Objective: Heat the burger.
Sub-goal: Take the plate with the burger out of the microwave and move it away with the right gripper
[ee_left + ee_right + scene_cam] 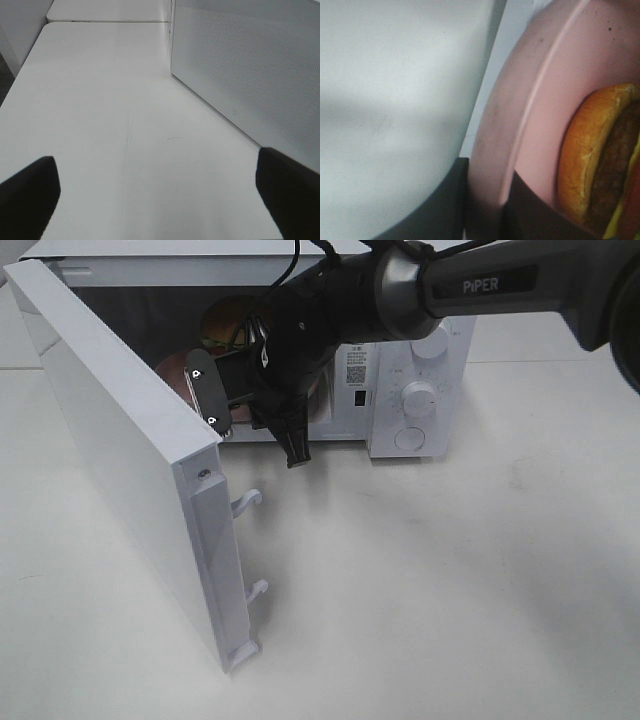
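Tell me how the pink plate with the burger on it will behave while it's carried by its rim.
The pink plate looks rigid, so it probably won't flex. Held only at the rim by the right end effector, it may tilt. The burger sits loose and could slide.

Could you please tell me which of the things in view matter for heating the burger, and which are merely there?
Part of the job:
burger
pink plate under it
microwave, door open
right gripper clamped on the plate rim

Merely there:
left gripper, open over the bare table

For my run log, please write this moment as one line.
right pincer: shut on plate | burger: on plate | microwave door: open | left pincer: open
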Robot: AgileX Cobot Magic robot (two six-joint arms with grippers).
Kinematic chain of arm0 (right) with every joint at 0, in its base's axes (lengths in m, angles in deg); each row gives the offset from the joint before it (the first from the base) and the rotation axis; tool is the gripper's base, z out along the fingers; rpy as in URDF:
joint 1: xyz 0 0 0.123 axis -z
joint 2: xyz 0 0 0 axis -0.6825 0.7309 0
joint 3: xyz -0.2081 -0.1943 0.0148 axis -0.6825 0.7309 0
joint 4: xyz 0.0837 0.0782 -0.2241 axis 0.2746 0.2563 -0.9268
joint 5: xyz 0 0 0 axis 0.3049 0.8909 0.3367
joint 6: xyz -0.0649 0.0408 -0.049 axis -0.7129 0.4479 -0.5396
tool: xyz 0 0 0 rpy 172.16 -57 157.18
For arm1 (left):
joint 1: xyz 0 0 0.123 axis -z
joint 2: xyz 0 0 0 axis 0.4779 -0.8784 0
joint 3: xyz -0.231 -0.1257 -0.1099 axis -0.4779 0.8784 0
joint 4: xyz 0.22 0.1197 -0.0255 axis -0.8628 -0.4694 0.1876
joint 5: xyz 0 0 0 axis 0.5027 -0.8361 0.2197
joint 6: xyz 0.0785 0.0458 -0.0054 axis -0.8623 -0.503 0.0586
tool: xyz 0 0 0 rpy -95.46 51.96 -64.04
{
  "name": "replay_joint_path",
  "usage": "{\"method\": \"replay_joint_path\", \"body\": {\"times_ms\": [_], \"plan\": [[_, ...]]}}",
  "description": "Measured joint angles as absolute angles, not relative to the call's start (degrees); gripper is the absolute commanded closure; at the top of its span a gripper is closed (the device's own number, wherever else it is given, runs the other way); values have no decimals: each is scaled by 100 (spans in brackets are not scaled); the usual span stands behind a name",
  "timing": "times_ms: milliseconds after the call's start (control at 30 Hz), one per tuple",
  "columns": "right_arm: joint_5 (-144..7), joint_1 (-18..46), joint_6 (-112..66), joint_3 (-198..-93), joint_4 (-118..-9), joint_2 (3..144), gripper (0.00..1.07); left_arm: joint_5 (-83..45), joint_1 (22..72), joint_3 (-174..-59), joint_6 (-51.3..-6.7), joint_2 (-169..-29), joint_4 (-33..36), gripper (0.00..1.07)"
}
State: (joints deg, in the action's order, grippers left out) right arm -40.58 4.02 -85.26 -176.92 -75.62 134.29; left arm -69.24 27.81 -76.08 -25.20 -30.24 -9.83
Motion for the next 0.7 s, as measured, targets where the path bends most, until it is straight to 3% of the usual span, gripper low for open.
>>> {"method": "replay_joint_path", "body": {"times_ms": [700], "plan": [[-5153, 390, -9071, -15474, -7544, 12089, 107, -6924, 2781, -7608, -2520, -3024, -983, 7]]}}
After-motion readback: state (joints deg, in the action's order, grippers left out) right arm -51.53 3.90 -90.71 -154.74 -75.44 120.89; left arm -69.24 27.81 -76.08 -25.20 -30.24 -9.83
